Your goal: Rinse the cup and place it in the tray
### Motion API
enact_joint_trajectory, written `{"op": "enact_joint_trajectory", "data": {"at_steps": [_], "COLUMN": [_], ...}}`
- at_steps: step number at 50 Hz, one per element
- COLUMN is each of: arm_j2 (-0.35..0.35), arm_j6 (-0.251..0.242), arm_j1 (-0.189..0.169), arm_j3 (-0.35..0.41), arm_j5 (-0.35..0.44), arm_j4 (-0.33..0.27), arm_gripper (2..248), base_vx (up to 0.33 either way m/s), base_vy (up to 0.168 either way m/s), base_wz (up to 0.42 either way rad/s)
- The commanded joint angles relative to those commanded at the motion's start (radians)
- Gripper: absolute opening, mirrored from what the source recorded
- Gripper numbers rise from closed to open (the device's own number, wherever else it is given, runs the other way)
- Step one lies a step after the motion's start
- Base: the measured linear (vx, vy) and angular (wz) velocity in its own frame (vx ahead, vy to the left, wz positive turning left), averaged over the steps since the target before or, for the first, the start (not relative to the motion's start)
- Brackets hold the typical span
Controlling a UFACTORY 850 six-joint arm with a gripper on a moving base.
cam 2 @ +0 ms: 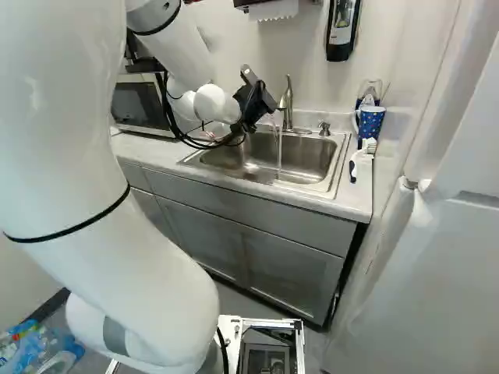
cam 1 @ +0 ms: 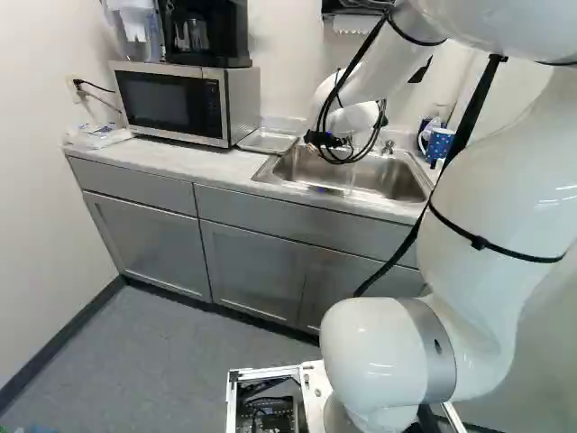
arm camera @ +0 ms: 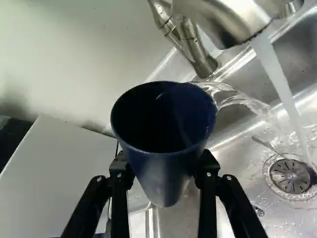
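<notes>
In the right base view my gripper (cam 2: 254,100) is over the sink (cam 2: 300,160), left of the faucet (cam 2: 287,105). The wrist view has a dark blue cup (arm camera: 166,171) between both fingers of the gripper (arm camera: 164,167), which is shut on it; the cup's open mouth faces the camera. Water (arm camera: 280,79) streams from the spout beside the cup into the sink, and a clear splash arcs away from its rim. A shallow clear tray (cam 1: 267,140) lies on the counter between microwave and sink in the left base view.
The microwave (cam 1: 176,101) stands on the counter (cam 1: 212,161) with a coffee maker on top. Right of the sink are a dotted blue mug (cam 2: 371,121) and a brush (cam 2: 362,156). The tap handle (cam 2: 324,128) rises behind the basin, and a soap dispenser (cam 2: 343,27) hangs on the wall.
</notes>
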Motion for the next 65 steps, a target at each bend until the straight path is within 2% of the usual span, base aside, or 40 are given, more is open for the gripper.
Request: {"op": "enact_joint_trajectory", "data": {"at_steps": [65], "arm_j2": [0.0], "arm_j6": [0.686], "arm_j1": [0.0], "arm_j3": [0.0], "arm_j5": [0.0], "arm_j4": [0.0], "arm_gripper": [125], "base_vx": [0.0], "base_vy": [0.0], "base_wz": [0.0]}}
